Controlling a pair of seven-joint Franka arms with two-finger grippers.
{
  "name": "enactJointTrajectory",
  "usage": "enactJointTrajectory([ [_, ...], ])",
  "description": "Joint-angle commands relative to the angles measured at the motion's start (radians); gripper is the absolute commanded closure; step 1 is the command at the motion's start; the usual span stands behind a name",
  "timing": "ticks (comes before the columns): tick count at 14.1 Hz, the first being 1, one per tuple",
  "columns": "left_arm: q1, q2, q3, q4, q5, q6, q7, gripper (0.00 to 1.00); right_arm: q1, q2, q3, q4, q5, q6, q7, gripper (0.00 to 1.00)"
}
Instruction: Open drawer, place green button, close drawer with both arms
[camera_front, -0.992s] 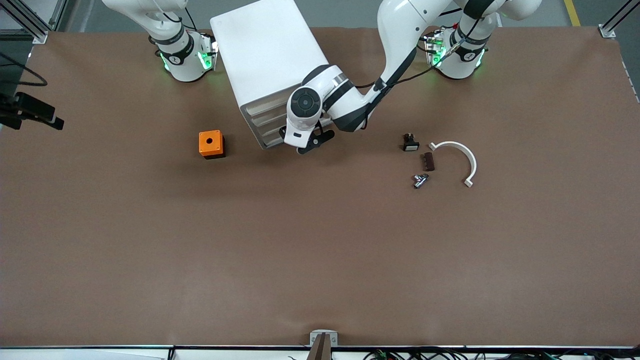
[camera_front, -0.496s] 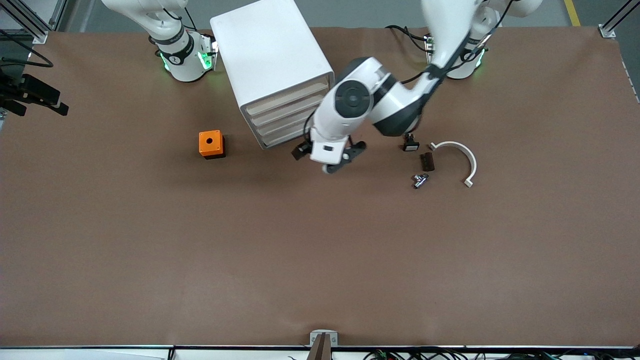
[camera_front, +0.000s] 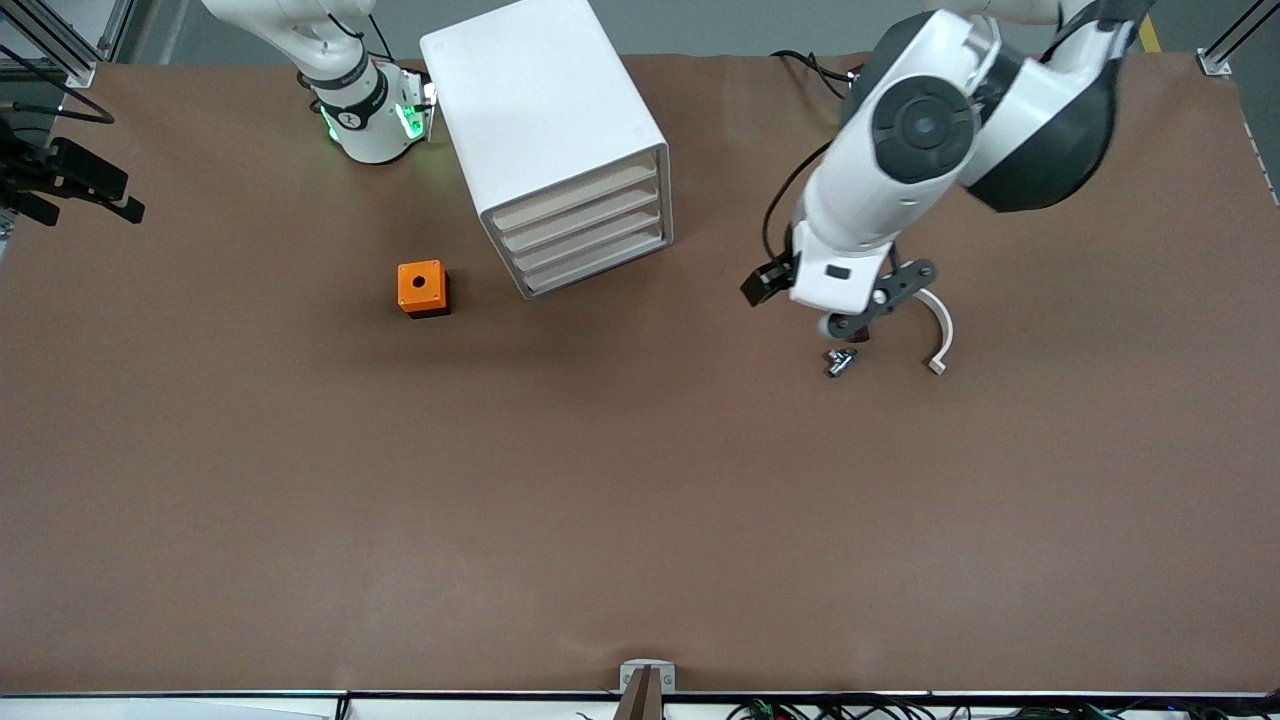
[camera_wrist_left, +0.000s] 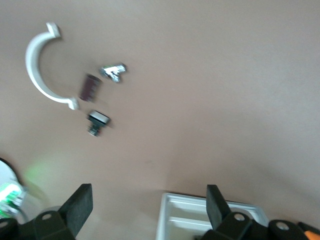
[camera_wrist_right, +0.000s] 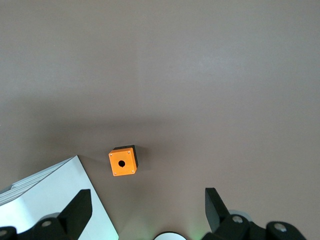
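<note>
- The button (camera_front: 840, 361) is lying on the brown table (camera_front: 640, 520), toward the left arm's end, well apart from the cabinet (camera_front: 545, 130).
- The four drawers (camera_front: 585, 235) are all sitting shut in the cabinet.
- A white curved clip (camera_front: 941, 325), a dark brown block (camera_wrist_left: 90, 87) and a black piece with a white cap (camera_wrist_left: 98, 120) are lying near the button.
- The left pincer (camera_front: 875, 305) is hovering over these small parts, fingers spread wide, gripping nothing.
- The right pincer (camera_wrist_right: 147, 210) is hanging high over the orange cube (camera_front: 422, 287), likewise spread wide and gripping nothing.
</note>
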Motion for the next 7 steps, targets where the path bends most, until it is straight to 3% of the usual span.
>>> enactJointTrajectory([
  [1, 0.07, -0.056, -0.005, -0.021, 0.025, -0.066, 0.131, 0.0, 0.017, -0.031, -0.016, -0.032, -0.012, 0.018, 0.005, 0.0],
  [4, 0.155, -0.093, -0.004, -0.024, 0.085, -0.158, 0.315, 0.0, 0.035, -0.03, -0.014, -0.03, -0.083, 0.027, -0.01, 0.0],
  [7, 0.29, -0.172, -0.027, -0.076, 0.09, -0.189, 0.508, 0.0, 0.04, -0.03, -0.017, -0.03, -0.087, 0.027, -0.012, 0.0],
])
